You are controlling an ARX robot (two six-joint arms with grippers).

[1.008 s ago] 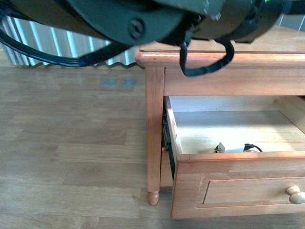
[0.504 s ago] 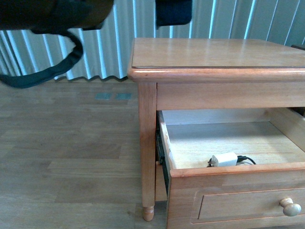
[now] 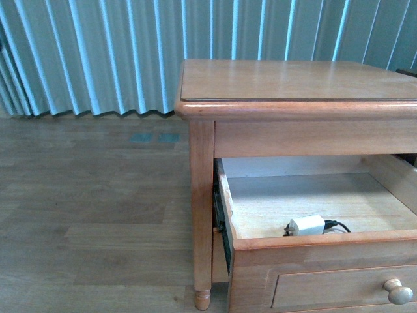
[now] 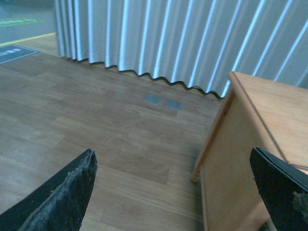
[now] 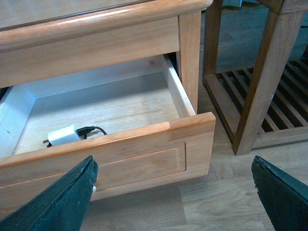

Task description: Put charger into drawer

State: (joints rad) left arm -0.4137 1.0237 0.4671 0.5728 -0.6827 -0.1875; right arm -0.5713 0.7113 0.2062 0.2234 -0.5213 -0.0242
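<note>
My left claw (image 4: 171, 159) and right claw (image 5: 173, 163) gape wide, empty. The charger (image 5: 64, 135) lies in the open drawer (image 5: 139, 161); a hard shove shut might fling it about.

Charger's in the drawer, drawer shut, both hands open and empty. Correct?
No, the drawer is pulled open, not shut; the front view shows it. The charger does lie inside it, and the left hand and right hand are both open and empty.
</note>
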